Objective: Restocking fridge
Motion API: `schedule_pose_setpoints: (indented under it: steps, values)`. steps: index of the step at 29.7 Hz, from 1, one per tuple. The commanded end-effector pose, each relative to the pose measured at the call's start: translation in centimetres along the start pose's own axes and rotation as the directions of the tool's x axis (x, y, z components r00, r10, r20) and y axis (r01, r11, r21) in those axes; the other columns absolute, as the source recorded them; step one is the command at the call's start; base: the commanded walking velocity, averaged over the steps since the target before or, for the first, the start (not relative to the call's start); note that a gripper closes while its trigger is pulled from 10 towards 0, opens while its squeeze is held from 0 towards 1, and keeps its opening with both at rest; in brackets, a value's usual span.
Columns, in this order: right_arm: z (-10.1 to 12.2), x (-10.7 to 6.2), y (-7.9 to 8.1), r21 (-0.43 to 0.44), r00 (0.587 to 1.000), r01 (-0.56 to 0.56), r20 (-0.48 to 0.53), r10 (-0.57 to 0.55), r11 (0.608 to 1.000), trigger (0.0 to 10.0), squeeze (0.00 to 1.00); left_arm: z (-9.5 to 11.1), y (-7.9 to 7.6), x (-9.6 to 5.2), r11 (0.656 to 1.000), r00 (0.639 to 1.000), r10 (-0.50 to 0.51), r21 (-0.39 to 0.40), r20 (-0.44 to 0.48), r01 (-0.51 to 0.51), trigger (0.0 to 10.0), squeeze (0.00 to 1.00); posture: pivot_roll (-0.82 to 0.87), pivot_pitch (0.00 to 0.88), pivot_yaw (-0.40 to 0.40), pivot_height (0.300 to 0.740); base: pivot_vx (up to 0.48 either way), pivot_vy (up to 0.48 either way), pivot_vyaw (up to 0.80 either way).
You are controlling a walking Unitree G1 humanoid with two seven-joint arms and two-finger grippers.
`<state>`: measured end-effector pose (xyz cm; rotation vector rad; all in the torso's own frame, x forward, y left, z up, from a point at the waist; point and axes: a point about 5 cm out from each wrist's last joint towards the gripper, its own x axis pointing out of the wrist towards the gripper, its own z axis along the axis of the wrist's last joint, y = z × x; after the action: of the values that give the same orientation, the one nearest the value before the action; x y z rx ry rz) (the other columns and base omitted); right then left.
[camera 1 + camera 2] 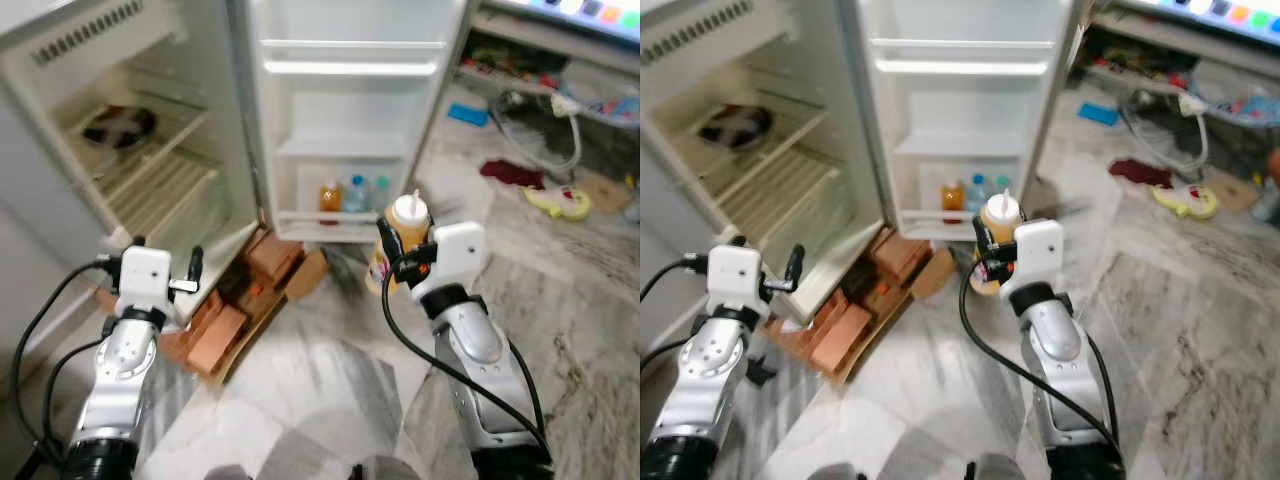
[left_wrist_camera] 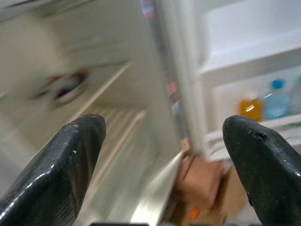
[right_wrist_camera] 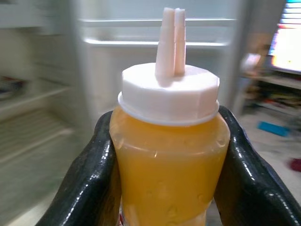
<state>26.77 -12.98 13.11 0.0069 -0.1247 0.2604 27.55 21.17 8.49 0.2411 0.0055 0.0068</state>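
Right in front of the robot stands an open fridge point(image 1: 150, 150), its door point(image 1: 350, 110) swung wide so both the inside shelves and the door racks are facing the camera. The right gripper point(image 3: 164, 155) is clamped around a squeeze bottle point(image 3: 169, 155) full of orange-yellow sauce, white cap and nozzle on top, one black finger on each side of the body. It's holding the bottle upright, out in the air just ahead of the bottom door rack point(image 1: 340, 215). That rack already has stuff in it: an orange-coloured drink bottle point(image 1: 331, 196) and a couple of clear bottles with blue and green caps point(image 1: 357, 193) next to it. The door shelves higher up look bare.

The left gripper point(image 2: 164, 155) is up in front of the main compartment with its fingers spread wide and nothing between them. Inside the compartment there's a dark bowl-ish thing point(image 1: 120, 127) on an upper wire shelf, too blurry to say more. Down on the marble floor point(image 1: 330, 380), a pile of brown bricks or blocks on flattened cardboard point(image 1: 245, 300) sits right at the foot of the fridge, between the two arms. Off to the right, well away, there's floor clutter: a hose point(image 1: 540, 125), a dark red cloth point(image 1: 512, 173), something yellow-green point(image 1: 558, 203).
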Motion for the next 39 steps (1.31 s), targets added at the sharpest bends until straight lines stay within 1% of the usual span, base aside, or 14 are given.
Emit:
schedule_pose_setpoints:
  steps: [1, 6, 11, 16, 19, 21, 25, 26, 29, 30, 31, 35, 36, 39]
  values:
    - [0.5, 0.1, -0.3, -0.006, 1.0, 0.009, 0.02, -0.009, 1.0, 10.0, 0.0, 0.2, -0.5, -0.1, 1.0, 1.0, -0.028, 0.003, 0.011, 0.028, 10.0, 0.0, -0.04, 0.066, -0.024, 0.74, 0.416, 0.0, 0.0]
    - [0.5, 0.1, -0.3, -0.004, 1.0, 0.008, 0.019, -0.008, 1.0, 10.0, 0.0, 0.2, -0.5, 0.0, 1.0, 1.0, -0.027, -0.003, 0.012, 0.027, 10.0, 0.0, -0.04, 0.065, -0.023, 0.74, 0.407, 0.0, 0.0]
    - [0.4, 0.0, -0.2, -0.012, 1.0, -0.001, 0.017, 0.001, 1.0, 10.0, 0.0, 0.1, -0.5, 0.0, 1.0, 1.0, -0.025, -0.007, 0.003, 0.025, 10.0, 0.0, -0.04, 0.064, -0.023, 0.74, 0.376, 0.298, 0.0]
    - [0.3, 0.0, -0.3, -0.011, 1.0, 0.002, 0.014, -0.002, 1.0, 10.0, 0.0, 0.0, -0.4, -0.2, 1.0, 1.0, -0.022, -0.001, -0.007, 0.022, 10.0, 0.0, -0.04, 0.063, -0.024, 0.74, 0.344, 0.335, 0.39]
    - [0.1, -0.1, -0.4, -0.008, 1.0, 0.008, 0.007, -0.008, 1.0, 10.0, 0.0, -0.4, -0.1, -0.3, 1.0, 1.0, -0.005, 0.0, -0.028, 0.005, 10.0, 0.0, -0.04, 0.059, -0.022, 0.74, 0.265, 0.316, 0.0]
    - [0.0, -0.3, -0.5, -0.005, 1.0, 0.015, 0.005, -0.015, 1.0, 10.0, 0.0, -0.6, 0.1, -0.4, 1.0, 0.999, 0.003, 0.029, -0.04, -0.002, 10.0, 0.0, -0.03, 0.054, -0.022, 0.74, 0.0, 0.0, 0.0]
    - [-0.3, -1.4, -1.4, -0.033, 0.998, 0.058, -0.004, -0.058, 0.998, 10.0, 0.0, -1.0, 0.7, -1.2, 1.0, 0.999, 0.004, 0.024, -0.052, -0.003, 10.0, 0.0, -0.03, 0.041, -0.018, 0.74, 0.0, 0.0, 0.0]
    - [-0.5, -1.9, -1.9, -0.037, 0.996, 0.085, -0.014, -0.086, 0.996, 10.0, 0.0, -1.1, 1.0, -1.5, 1.0, 0.998, 0.008, 0.025, -0.054, -0.007, 10.0, 0.0, -0.03, 0.038, -0.017, 0.74, 0.0, 0.0, 0.0]
    - [-0.9, -2.9, -2.6, -0.063, 0.994, 0.107, -0.031, -0.109, 0.992, 10.0, 0.0, -1.3, 1.2, -2.4, 1.0, 0.998, 0.013, 0.017, -0.063, -0.012, 10.0, 0.0, -0.03, 0.031, -0.015, 0.74, 0.0, 0.0, 0.0]
    - [-0.9, -2.9, -2.6, -0.063, 0.994, 0.107, -0.031, -0.109, 0.992, 10.0, 0.0, -1.3, 1.2, -2.4, 1.0, 0.998, 0.013, 0.017, -0.063, -0.012, 10.0, 0.0, -0.03, 0.031, -0.015, 0.74, 0.0, 0.0, 0.0]
    - [-1.1, -3.3, -2.7, -0.072, 0.993, 0.109, -0.038, -0.112, 0.991, 10.0, 0.0, -1.4, 1.2, -2.8, 1.0, 0.998, 0.013, 0.011, -0.067, -0.013, 10.0, 0.0, -0.03, 0.028, -0.013, 0.74, 0.0, 0.0, 0.0]
    - [-1.3, -3.9, -2.7, -0.074, 0.992, 0.111, -0.048, -0.114, 0.991, 10.0, 0.0, -1.6, 0.8, -3.7, 1.0, 0.997, 0.009, 0.003, -0.072, -0.009, 10.0, 0.0, -0.03, 0.021, -0.012, 0.74, 0.0, 0.0, 0.24]
    - [-1.3, -3.9, -2.7, -0.074, 0.992, 0.111, -0.048, -0.114, 0.991, 10.0, 0.0, -1.6, 0.8, -3.7, 1.0, 0.997, 0.009, 0.003, -0.072, -0.009, 10.0, 0.0, -0.03, 0.021, -0.012, 0.74, 0.0, 0.0, 0.48]
    - [-1.9, -4.7, -2.6, -0.069, 0.99, 0.112, -0.074, -0.117, 0.991, 10.0, 0.0, -1.7, 0.4, -4.4, 1.0, 0.997, 0.014, 0.001, -0.082, -0.014, 10.0, 0.0, -0.02, 0.021, -0.02, 0.74, 0.0, 0.0, 0.0]
